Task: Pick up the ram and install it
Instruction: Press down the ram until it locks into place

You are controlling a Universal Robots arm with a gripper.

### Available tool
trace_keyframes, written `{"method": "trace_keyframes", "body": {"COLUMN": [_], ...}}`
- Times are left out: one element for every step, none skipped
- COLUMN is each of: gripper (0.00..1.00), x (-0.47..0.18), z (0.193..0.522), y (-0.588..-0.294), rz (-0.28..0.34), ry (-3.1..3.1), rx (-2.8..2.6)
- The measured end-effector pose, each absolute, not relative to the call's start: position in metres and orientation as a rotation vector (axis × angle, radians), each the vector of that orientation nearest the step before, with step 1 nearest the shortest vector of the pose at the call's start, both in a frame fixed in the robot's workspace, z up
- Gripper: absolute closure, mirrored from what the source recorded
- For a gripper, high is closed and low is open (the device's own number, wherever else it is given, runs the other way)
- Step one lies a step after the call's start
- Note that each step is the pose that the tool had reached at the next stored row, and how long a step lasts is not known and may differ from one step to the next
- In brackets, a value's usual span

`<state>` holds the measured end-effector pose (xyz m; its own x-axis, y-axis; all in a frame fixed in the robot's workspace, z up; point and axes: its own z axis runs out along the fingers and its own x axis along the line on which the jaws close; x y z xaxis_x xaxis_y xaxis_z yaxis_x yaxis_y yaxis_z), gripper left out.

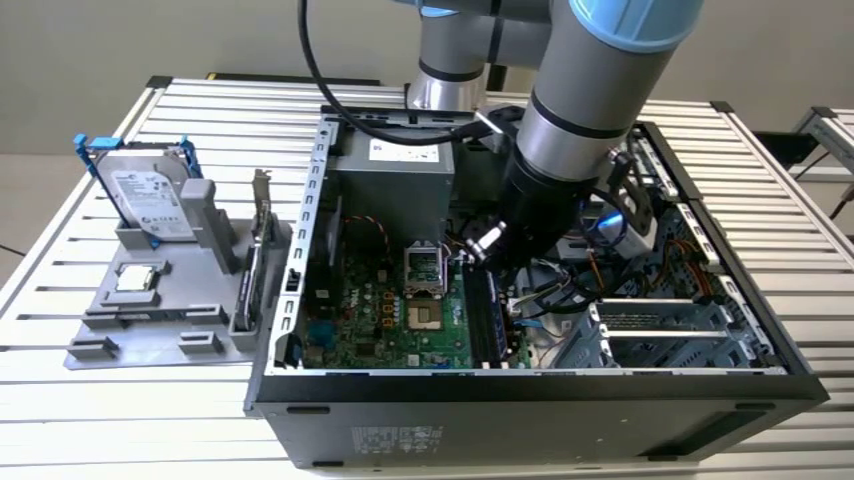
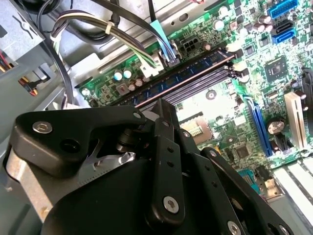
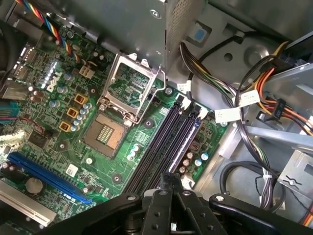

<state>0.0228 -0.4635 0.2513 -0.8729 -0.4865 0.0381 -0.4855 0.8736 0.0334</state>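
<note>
Exterior view, left to right: slatted metal table (image 1: 54,250), grey tray (image 1: 147,325) holding a hard drive (image 1: 144,190) upright in a blue frame, a small square chip (image 1: 135,280) in front of it, and a card with a metal bracket (image 1: 263,210) at the tray's right edge. Next is the open computer case (image 1: 534,395) lying on its side, green board (image 1: 380,315) inside, processor socket (image 1: 424,270) open. The ram (image 1: 485,315) looks to sit in the outermost memory slot, a dark blue strip (image 2: 195,68) in the second wrist view; cannot tell if fully seated. The gripper (image 1: 487,255) hangs just over those slots, claw tips (image 3: 168,178) (image 2: 161,105) drawn together, nothing visibly between them. Bundled cables (image 1: 574,285) lie to its right.
</note>
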Motion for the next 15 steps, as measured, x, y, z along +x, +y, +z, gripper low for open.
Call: {"method": "trace_keyframes", "body": {"gripper": [1.0, 1.0, 1.0, 1.0, 1.0, 1.0, 1.0, 1.0, 1.0, 1.0, 1.0, 1.0, 1.0, 1.0, 1.0], "x": [0.0228, 0.0228, 0.0228, 0.0229, 0.0228, 0.0228, 0.0228, 0.0228, 0.0228, 0.0228, 0.0228, 0.0228, 0.0228, 0.0228, 0.0228], "z": [0.2512, 0.2512, 0.2512, 0.2512, 0.2511, 0.2511, 0.2511, 0.2511, 0.2511, 0.2511, 0.2511, 0.2511, 0.2511, 0.2511, 0.2511], "y": [-0.4635, -0.4635, -0.4635, -0.4635, -0.4635, -0.4635, -0.4635, -0.4635, -0.4635, -0.4635, -0.4635, -0.4635, -0.4635, -0.4635, -0.4635], "rz": [-0.036, -0.037, -0.039, -0.04, -0.041, -0.042, -0.043, -0.043, -0.044, -0.045, -0.046, -0.046, -0.047, -0.048, -0.049], "ry": [-2.995, -2.993, -2.992, -2.99, -2.988, -2.987, -2.985, -2.983, -2.981, -2.979, -2.977, -2.975, -2.973, -2.971, -2.969], "rx": [0.785, 0.792, 0.799, 0.805, 0.812, 0.819, 0.825, 0.832, 0.839, 0.845, 0.852, 0.86, 0.867, 0.873, 0.88]}}
